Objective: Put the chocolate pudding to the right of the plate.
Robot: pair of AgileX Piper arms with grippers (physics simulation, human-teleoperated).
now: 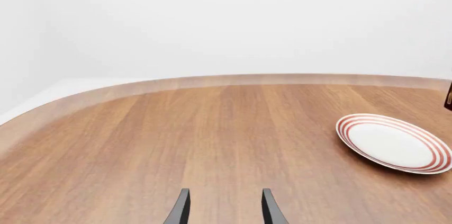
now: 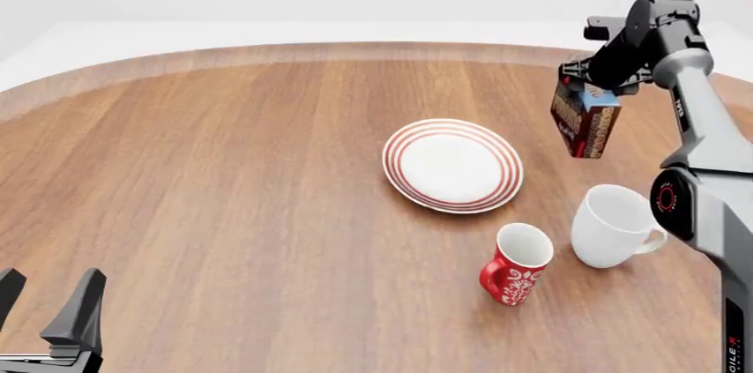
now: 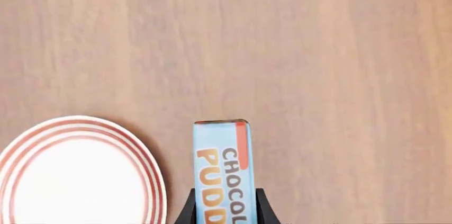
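Observation:
My right gripper [image 2: 588, 95] is shut on the chocolate pudding [image 2: 585, 121], a brown box with a light-blue face, and holds it in the air to the right of the plate [image 2: 453, 165]. The right wrist view shows the box [image 3: 221, 171] between the fingers [image 3: 263, 208], with the red-ringed white plate [image 3: 78, 173] beside it on the wood below. My left gripper [image 2: 48, 307] is open and empty at the near left of the table; its fingers [image 1: 180, 208] show in the left wrist view, with the plate [image 1: 393, 142] far off to one side.
A plain white mug [image 2: 612, 225] stands upright near the right front, close under the held box. A red patterned mug [image 2: 516, 264] stands just left of it, in front of the plate. The wooden table [image 2: 212, 179] has a straight far edge.

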